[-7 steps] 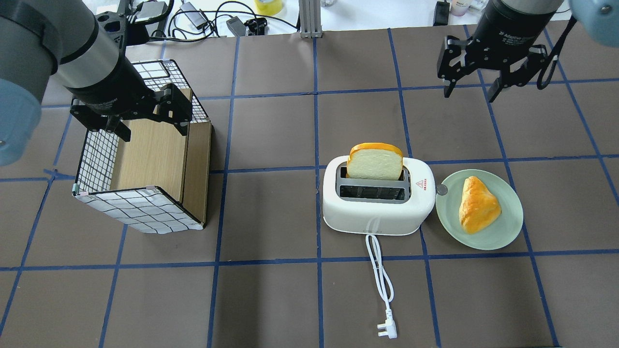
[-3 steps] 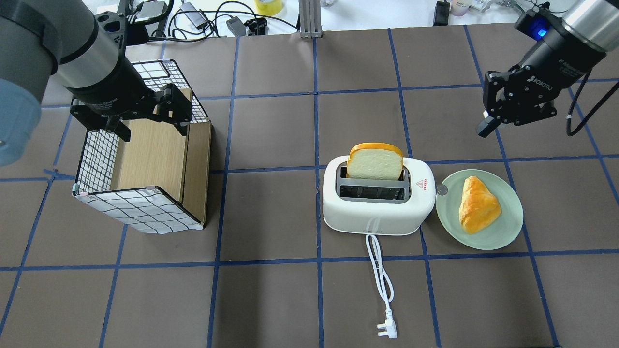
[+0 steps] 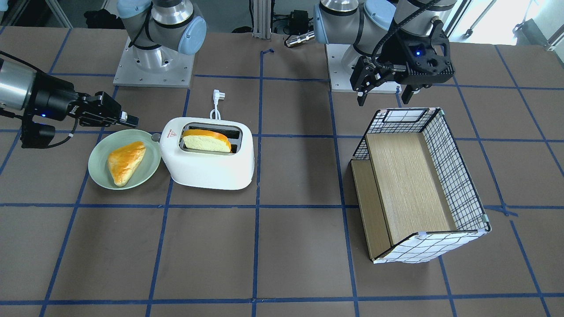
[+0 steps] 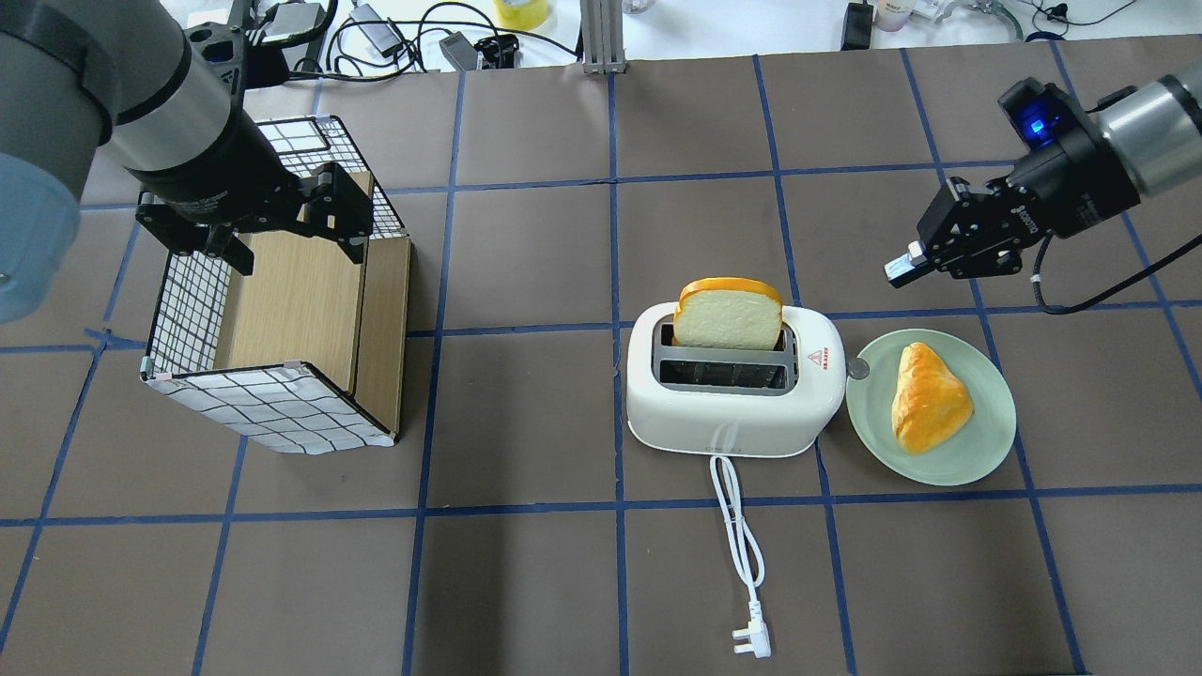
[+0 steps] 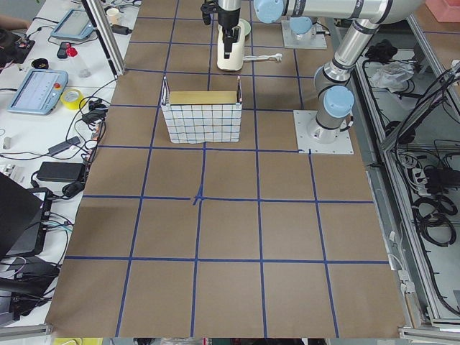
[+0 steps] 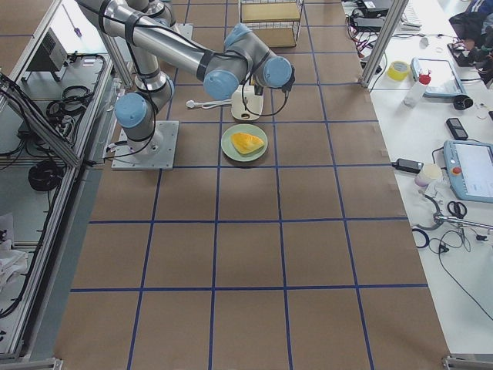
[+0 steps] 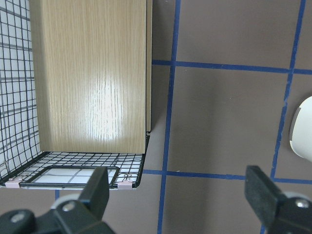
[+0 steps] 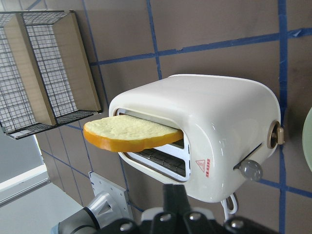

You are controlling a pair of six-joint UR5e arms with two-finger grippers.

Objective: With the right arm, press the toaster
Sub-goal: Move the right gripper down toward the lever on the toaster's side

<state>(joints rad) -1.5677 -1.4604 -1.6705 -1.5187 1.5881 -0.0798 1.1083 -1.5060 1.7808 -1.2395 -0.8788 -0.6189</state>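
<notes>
Currently the toaster [image 4: 732, 413] is found right of the tabletop's middle, nearer the robot's edge than the operators' edge, with a slice of bread [image 4: 728, 314] standing in one slot. The right gripper [image 4: 903, 269], fingers pressed together, is held apart from the toaster, off its lever end toward the right edge, near the plate [image 4: 986, 451]. The lever knob [image 4: 857, 369] is not touched. The left gripper [image 4: 296, 249], fingers spread, is held over the box [image 4: 282, 413] toward the left edge.
</notes>
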